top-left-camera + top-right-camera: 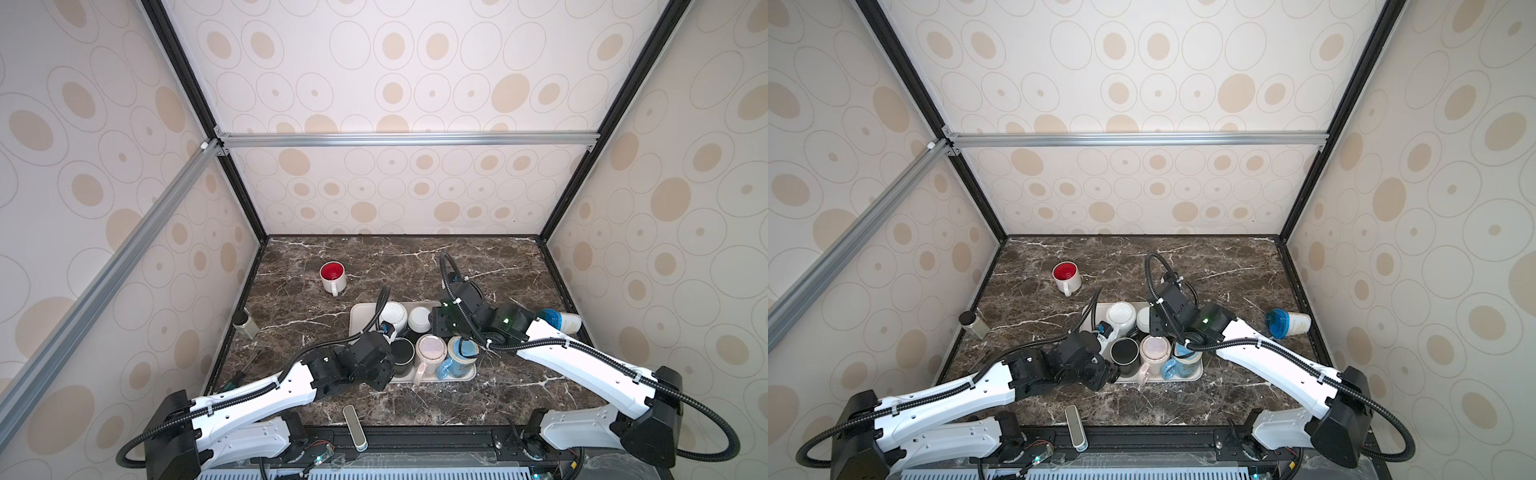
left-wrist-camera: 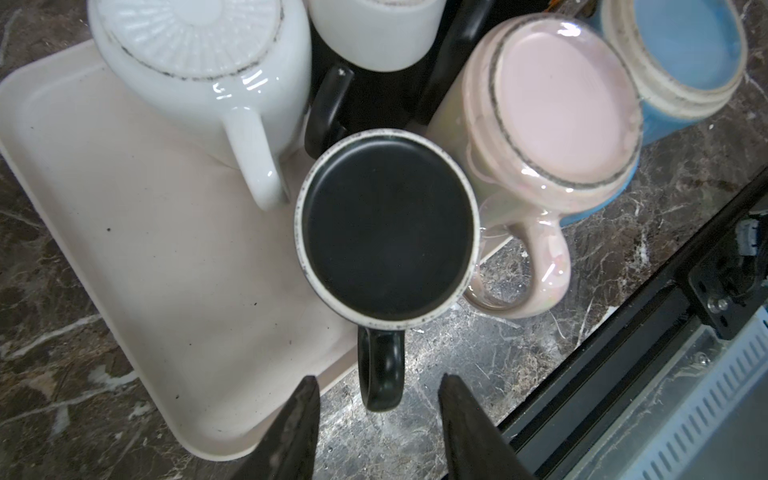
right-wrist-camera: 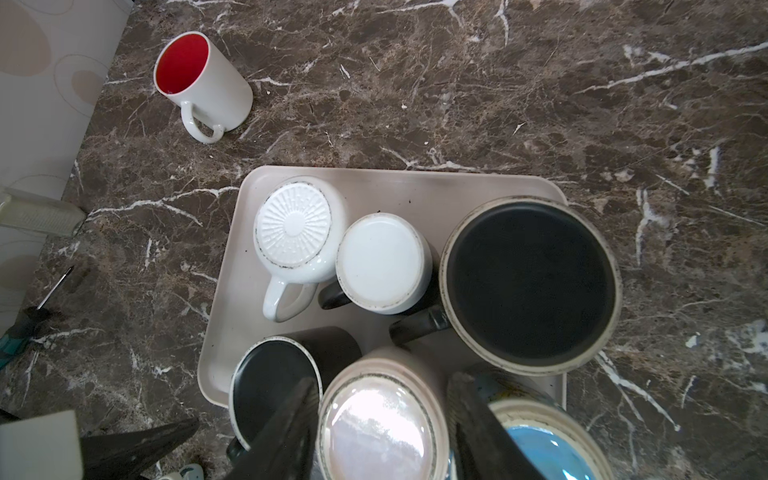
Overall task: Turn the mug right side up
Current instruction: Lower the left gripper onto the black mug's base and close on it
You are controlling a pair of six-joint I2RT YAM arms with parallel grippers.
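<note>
Jaws stand apart astride black mug handle (image 2: 380, 370) and pink mug (image 3: 382, 424).

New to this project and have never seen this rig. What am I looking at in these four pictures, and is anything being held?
It is a tabletop robot with two arms, each ending in a two-fingered gripper. Both top views come from one camera head above, looking down at the whole marble table. The other two pictures come from cameras on the wrists, one per arm. A beige tray carries six mugs, bottoms up, among them a black mug and a pink mug. A red-lined mug stands upright apart, and a blue-and-white cup lies on its side. The left gripper hangs open by the black mug's handle; the right gripper hangs open over the pink mug. Neither appears to hold anything.
</note>
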